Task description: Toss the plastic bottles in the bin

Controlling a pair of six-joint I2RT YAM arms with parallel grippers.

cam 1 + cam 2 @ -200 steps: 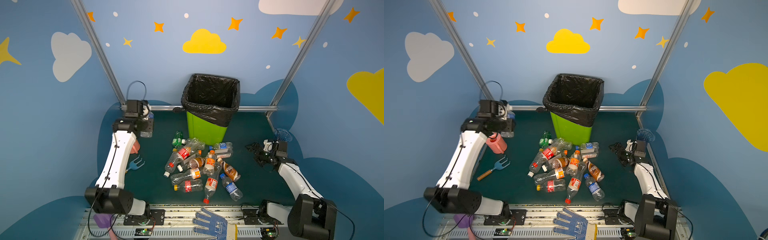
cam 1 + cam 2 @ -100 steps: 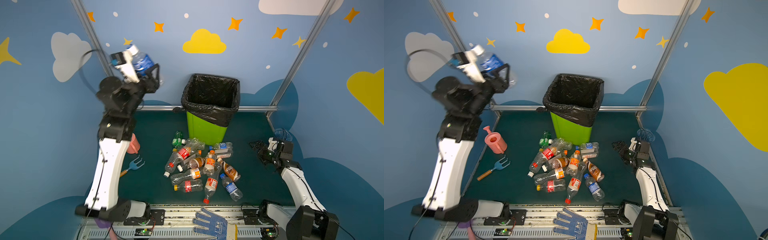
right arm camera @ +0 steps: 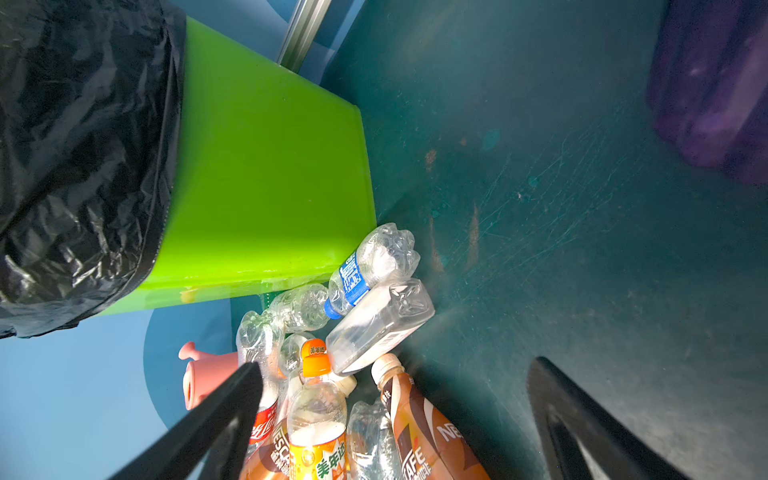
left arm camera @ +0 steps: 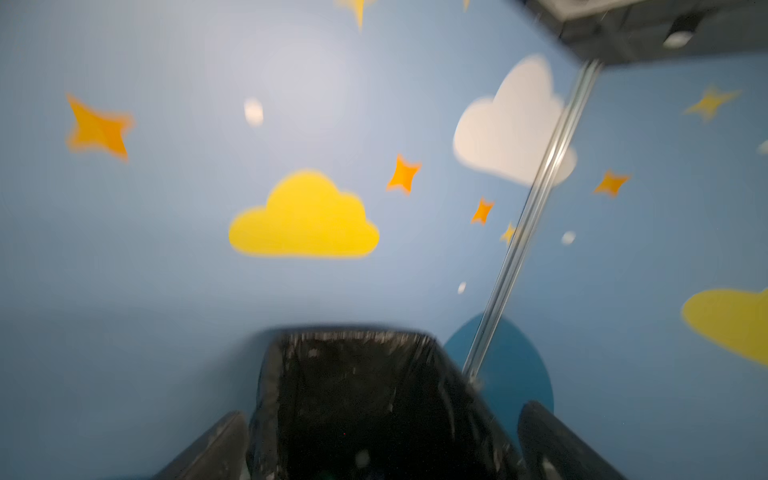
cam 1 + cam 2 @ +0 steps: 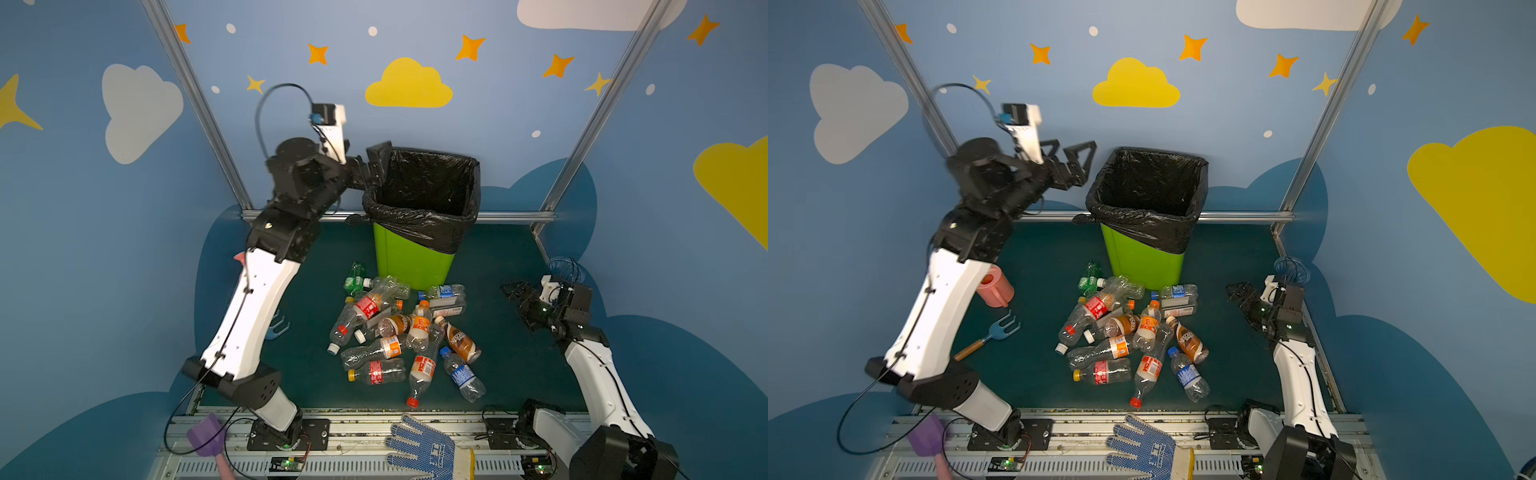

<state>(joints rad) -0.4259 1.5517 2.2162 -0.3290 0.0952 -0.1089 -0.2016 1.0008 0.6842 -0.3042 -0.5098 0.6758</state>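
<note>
- In both top views, the left gripper [image 5: 1073,156] hangs high just beside the left rim of the bin [image 5: 1142,262]. Its jaws are spread and nothing sits between them. The bag's inside is too dark to show any bottle.
- In both top views, the plastic bottles [image 5: 399,332] lie in a loose heap on the green mat [image 5: 507,365], just in front of the bin and between the arms. The right gripper [image 5: 517,305] sits low near the heap's right edge, jaws apart and empty, and much nearer the heap than the left one.
- Closest to it, a blue-labelled bottle [image 5: 442,291] lies with its long axis across the view, base toward the right gripper and cap toward the heap.
- The left wrist view is blurred. The left gripper's fingers [image 4: 208,449] stand wide apart, with only the bin's black liner [image 4: 353,395] between and beyond them.
- In the right wrist view, the right gripper's fingers [image 3: 208,424] are released. The heap lies straight ahead, and a brown coffee bottle [image 3: 419,428] runs lengthwise between them, cap pointing away.
- Judging from this, the right arm is better placed for the next pick, since its jaws are already near that bottle.
</note>
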